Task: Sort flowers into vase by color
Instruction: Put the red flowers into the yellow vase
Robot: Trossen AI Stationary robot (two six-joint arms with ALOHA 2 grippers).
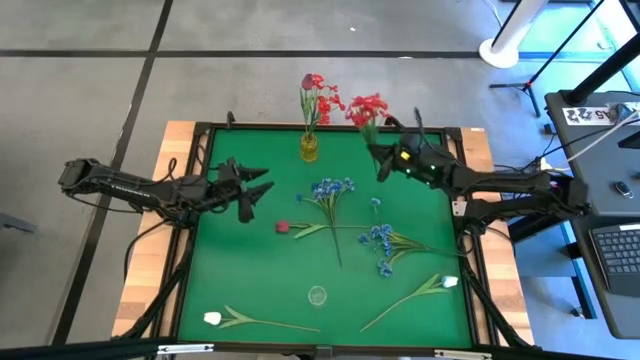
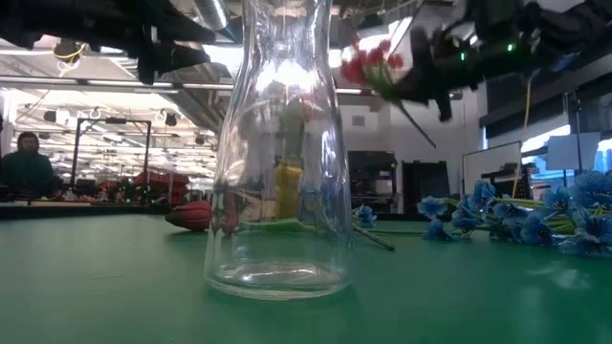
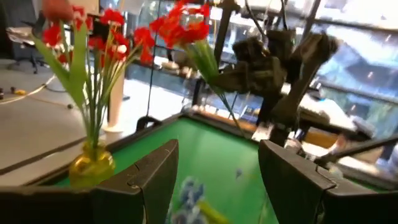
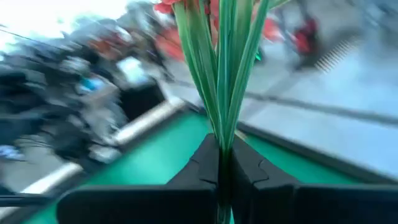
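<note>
Red spray [image 1: 368, 108] clamped by stems in right claw [image 1: 381, 160] near yellow vase [image 1: 309, 148]; left claw [image 1: 255, 190] open, empty

red spray [image 1: 367, 108] held aloft | blue sprays [image 1: 378, 240], tulips [image 1: 443, 283] lying flat

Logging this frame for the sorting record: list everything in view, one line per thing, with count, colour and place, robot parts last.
yellow vase: one, far edge of mat, holds red sprays
held red spray: one, red, in right gripper, right of yellow vase
blue sprays: two, blue, one mid-mat, other to its right
rosebud: one, dark red, lying mid-mat
white tulips: two, near edge, one left, other right
clear vase: one, glass, empty, near middle
mat: one, green
person: one, in room behind
left gripper: open, above mat's left side
right gripper: shut on spray's stems
</note>
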